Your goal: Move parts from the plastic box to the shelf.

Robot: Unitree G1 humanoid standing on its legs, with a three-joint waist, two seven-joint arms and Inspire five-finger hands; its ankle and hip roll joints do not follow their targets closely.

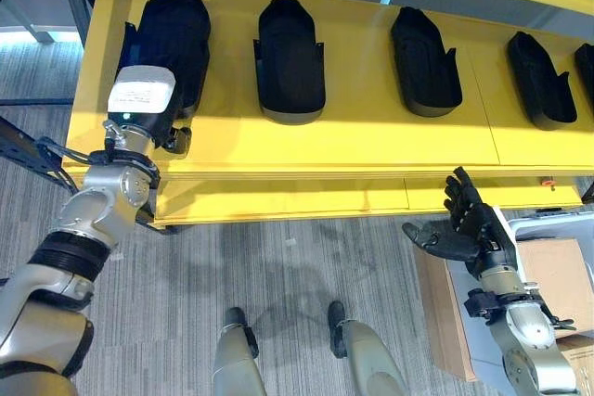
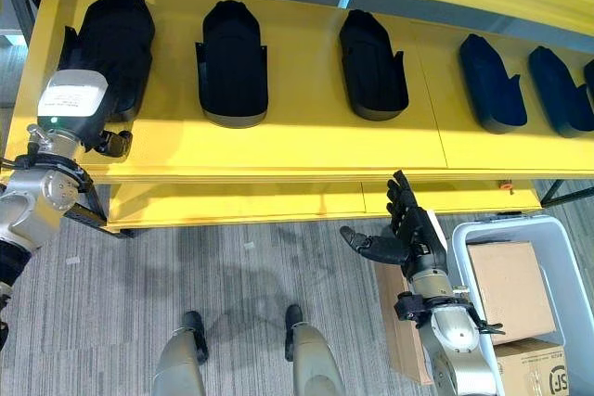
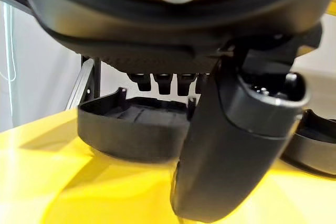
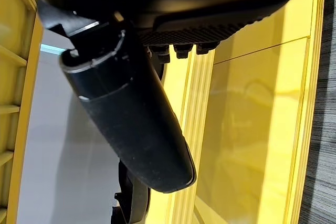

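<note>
1. Leftmost, the left hand sits at the near end of the first black part on the yellow shelf. Its fingers are spread open and do not grip the part.
2. Judging by that pose, the step is drawing the open hand back from this part, already set down. Done well, the part should lie flat, lined up with its neighbours, while the hand draws straight back off the front edge.
3. Next along the shelf lie a second part, a third part and a fourth part, well apart from one another, with a fifth at the frame's edge. Bare yellow board separates them, but the row looks nearly full.
4. The shelf's front lip is close to the near ends of the parts, so a careless pull could drag one over it.
5. Below the lip, the right hand hangs in open air with fingers spread and straight, holding nothing.
6. Rightmost, the plastic box stands on the floor just beside that hand, holding cardboard cartons; no part is visible in it.
7. Grey carpet in front of the shelf gives free room for both arms.
</note>
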